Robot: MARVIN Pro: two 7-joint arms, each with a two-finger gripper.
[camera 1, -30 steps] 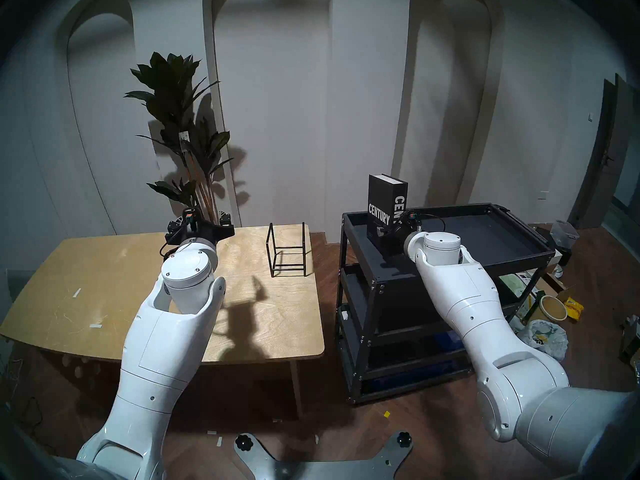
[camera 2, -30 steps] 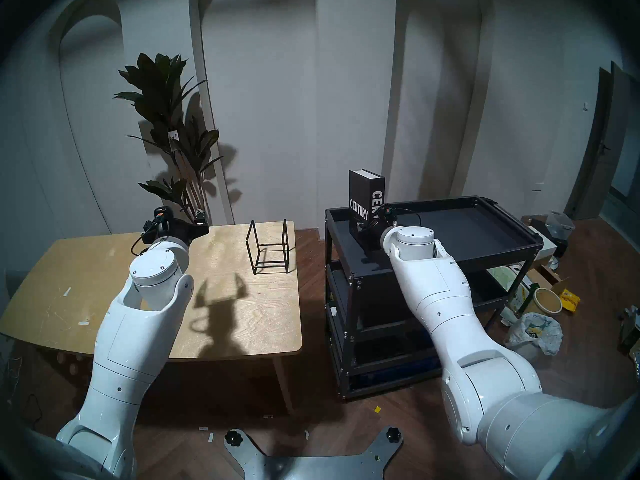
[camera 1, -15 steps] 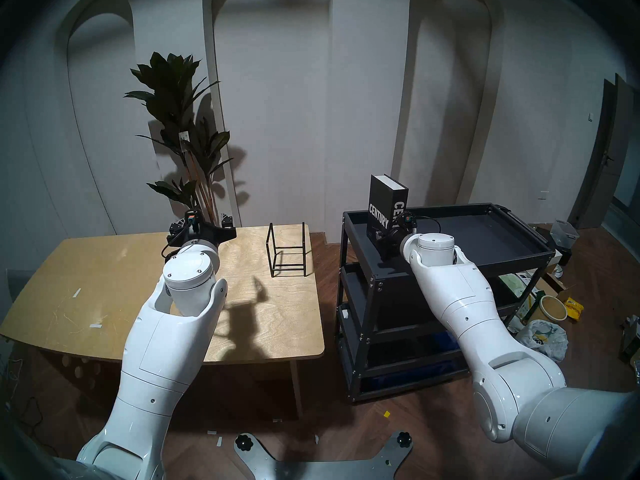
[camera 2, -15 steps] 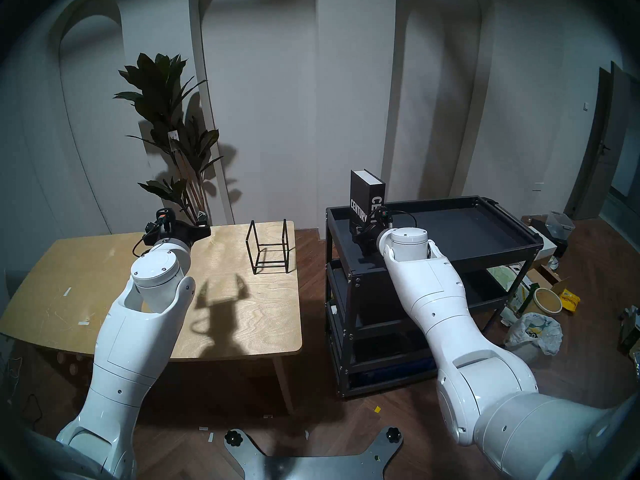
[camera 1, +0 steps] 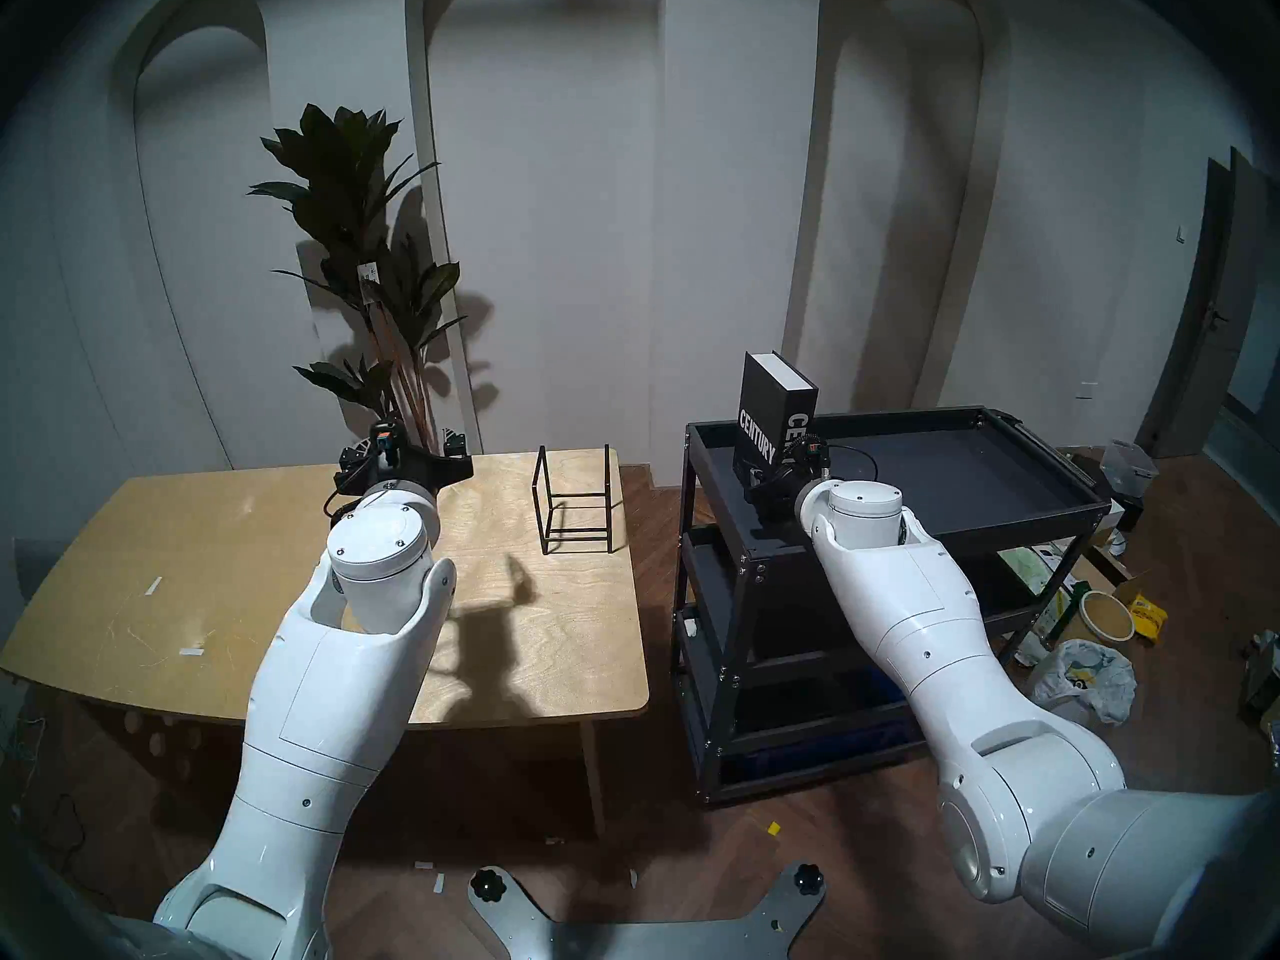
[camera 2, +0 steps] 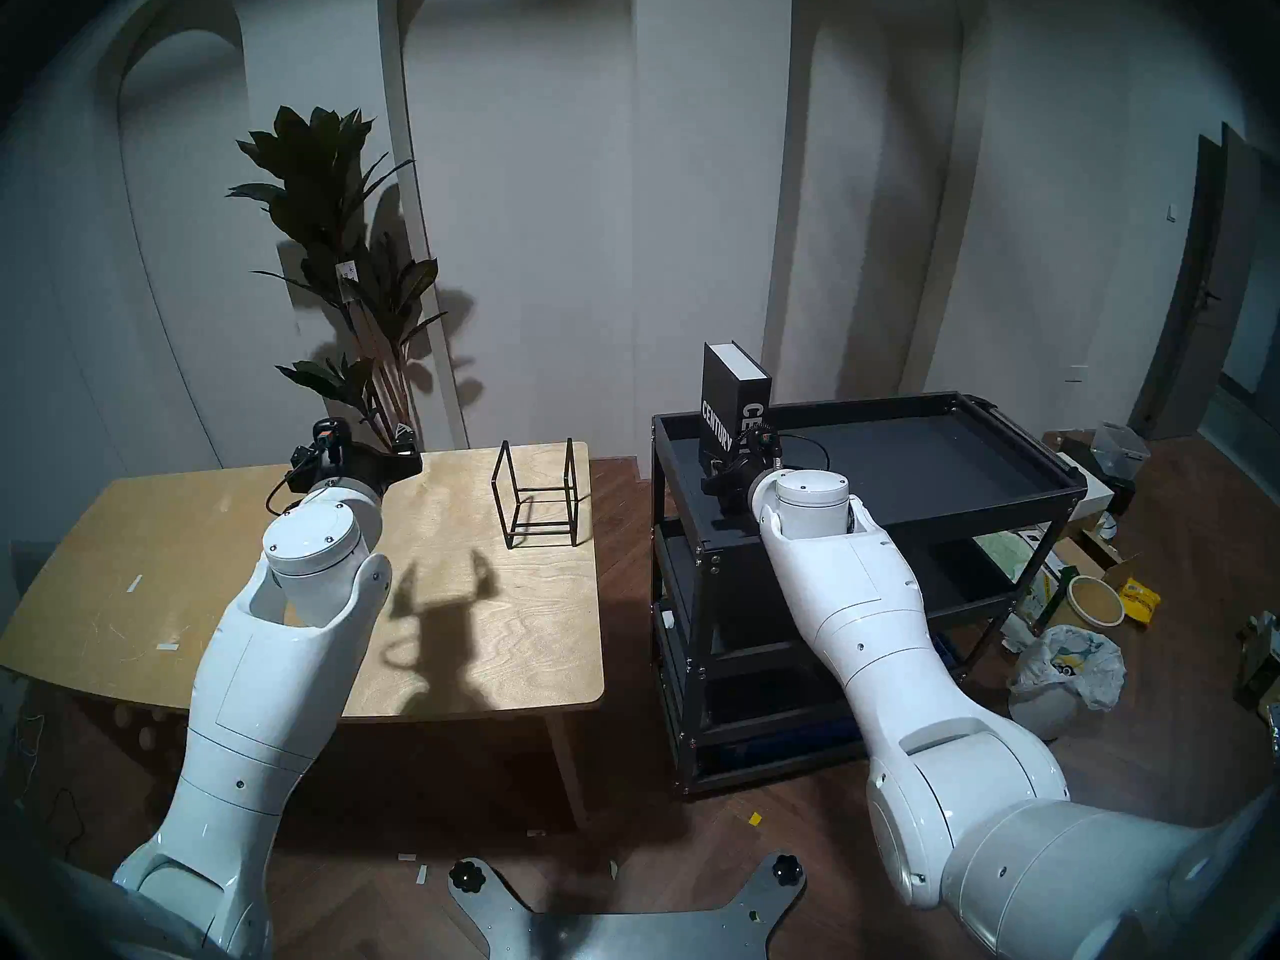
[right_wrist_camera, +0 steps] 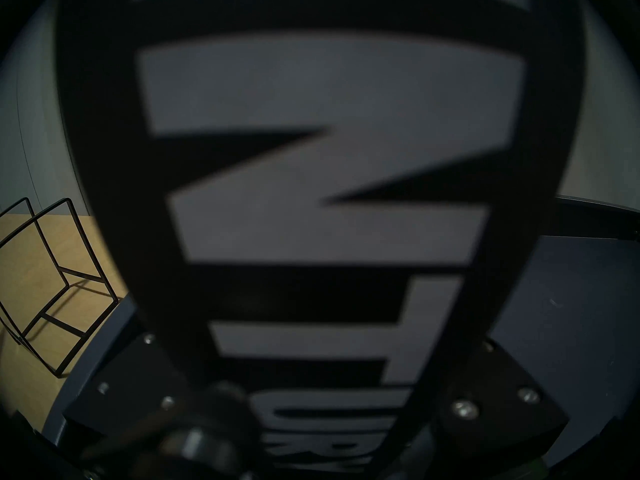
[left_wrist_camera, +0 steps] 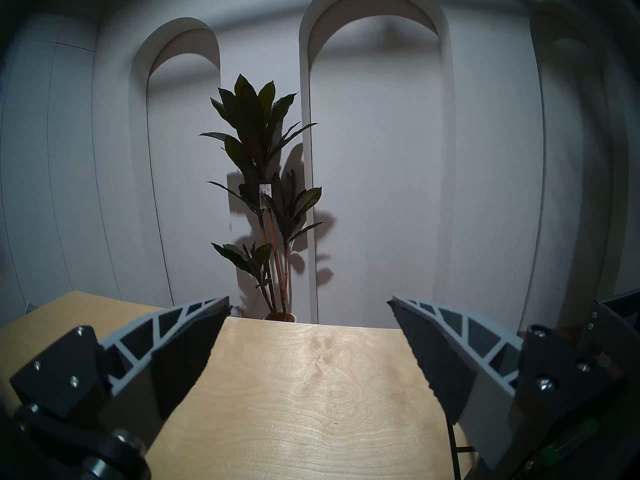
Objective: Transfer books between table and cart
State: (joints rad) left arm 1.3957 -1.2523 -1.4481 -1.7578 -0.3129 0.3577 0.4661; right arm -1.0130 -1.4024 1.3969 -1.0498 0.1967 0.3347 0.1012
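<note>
The black "CENTURY" book stands upright over the near left corner of the cart's top tray, white page edges on top. My right gripper is shut on its lower part from the spine side. In the right wrist view the spine fills the space between the finger mounts, and the fingertips are hidden. Whether the book touches the tray I cannot tell. My left gripper is open and empty above the far edge of the plywood table; its two fingers are spread wide.
A thin black wire-frame stand stands on the table's far right corner, just left of the cart. A tall potted plant is behind the table. Bags, a tub and boxes lie on the floor right of the cart.
My right arm has drawn a little to the left and toward me with the book, which has turned slightly and dropped a bit. The left arm has barely moved.
</note>
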